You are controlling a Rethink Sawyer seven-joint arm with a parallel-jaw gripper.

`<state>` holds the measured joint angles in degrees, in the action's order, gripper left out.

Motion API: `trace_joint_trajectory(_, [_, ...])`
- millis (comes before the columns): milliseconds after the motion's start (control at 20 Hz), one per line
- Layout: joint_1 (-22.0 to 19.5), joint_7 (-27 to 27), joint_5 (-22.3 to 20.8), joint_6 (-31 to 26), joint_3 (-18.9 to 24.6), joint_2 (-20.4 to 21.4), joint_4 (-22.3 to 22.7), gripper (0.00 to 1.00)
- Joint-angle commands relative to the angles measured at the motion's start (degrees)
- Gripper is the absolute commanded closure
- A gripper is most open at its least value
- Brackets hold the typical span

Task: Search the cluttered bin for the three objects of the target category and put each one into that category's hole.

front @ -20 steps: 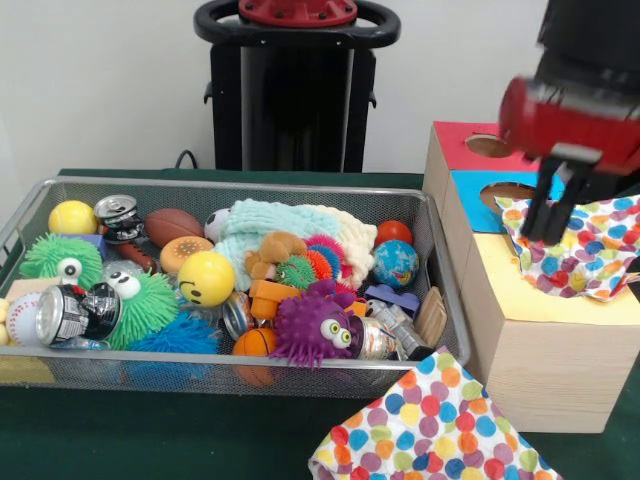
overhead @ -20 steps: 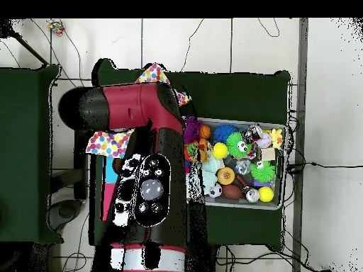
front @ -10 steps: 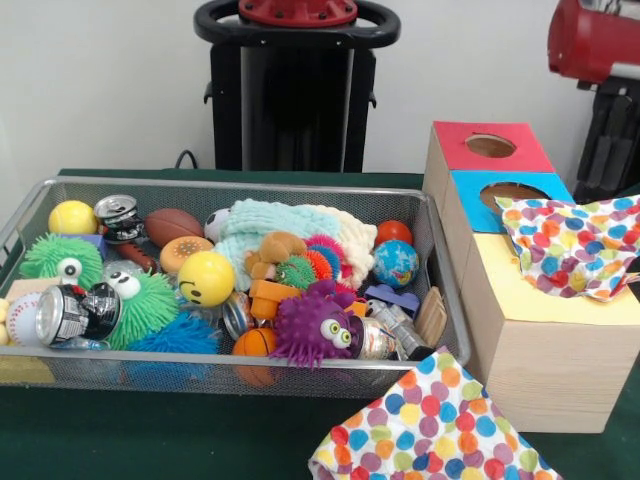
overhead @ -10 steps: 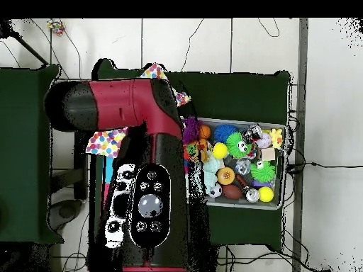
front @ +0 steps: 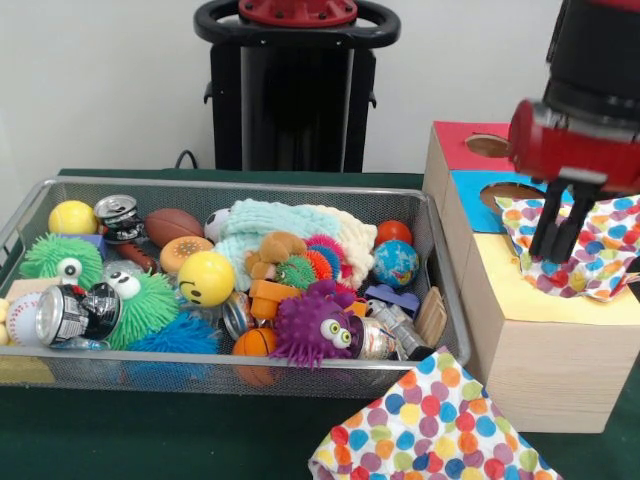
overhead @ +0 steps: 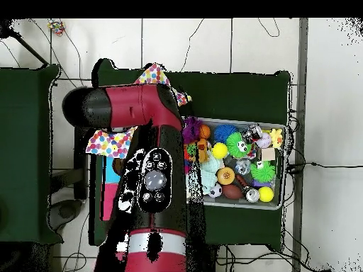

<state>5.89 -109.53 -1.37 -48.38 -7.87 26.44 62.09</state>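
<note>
Right now the gripper (front: 562, 232) hangs over the wooden sorting box (front: 530, 350) at the right of the front view, its two dark fingers (front: 547, 228) close together with only a narrow gap; tips seem to reach the polka-dot cloth (front: 590, 245) draped on the box top, though contact is hard to confirm. Nothing visibly pinched between them. Red arm (front: 585, 110) comes down near-vertical from the upper right; in the overhead view its red and black body (overhead: 149, 177) covers most of the box.

Box top: red panel with one round hole (front: 488, 146) at the far end, blue panel with a second hole (front: 510, 191) next, yellow panel nearest. A second polka-dot cloth (front: 435, 430) lies on the green table (front: 150, 435), near right.

Wire mesh bin (front: 230, 380), left of the box, holds the clutter: three fuzzy eyed toys (two green (front: 140, 305), (front: 58, 260), one purple (front: 318, 325)), yellow smiley ball (front: 206, 278), globe ball (front: 396, 263), brown football (front: 173, 225), at least two cans (front: 75, 315), (front: 118, 212).
</note>
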Motion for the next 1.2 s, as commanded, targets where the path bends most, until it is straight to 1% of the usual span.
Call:
trace_joint_trajectory(50, [-1.16,-4.5,-2.17,-2.13,2.57,-8.12,-0.91,1.0])
trace_joint_trajectory(250, [-1.45,-4.2,-2.62,0.05,2.3,-10.96,-3.49,1.0])
trace_joint_trajectory(350, [-1.42,-4.29,-2.72,0.25,1.88,-11.8,-4.55,1.0])
trace_joint_trajectory(450, [-1.24,-4.23,-2.8,-0.04,1.48,-11.79,-5.08,1.0])
trace_joint_trajectory(550, [-0.53,-3.79,-4.13,0.88,0.19,-11.34,-6.08,1.0])
trace_joint_trajectory(600, [0.13,-3.88,-5.01,1.82,-0.79,-10.69,-6.41,1.0])
trace_joint_trajectory(700, [2.52,-5.28,-7.48,5.65,-3.66,-8.29,-6.38,1.0])
trace_joint_trajectory(900, [6.27,-7.23,-6.23,-0.52,-5.59,-1.18,-1.87,1.0])
trace_joint_trajectory(1000, [6.85,-6.97,-5.72,-2.27,-5.77,0.56,-0.86,1.0])
trace_joint_trajectory(1100, [6.68,-6.58,-5.52,-1.04,-5.53,1.42,0.72,1.0])
trace_joint_trajectory(1200, [6.47,-5.54,-6.24,1.7,-5.43,2.0,1.72,1.0])
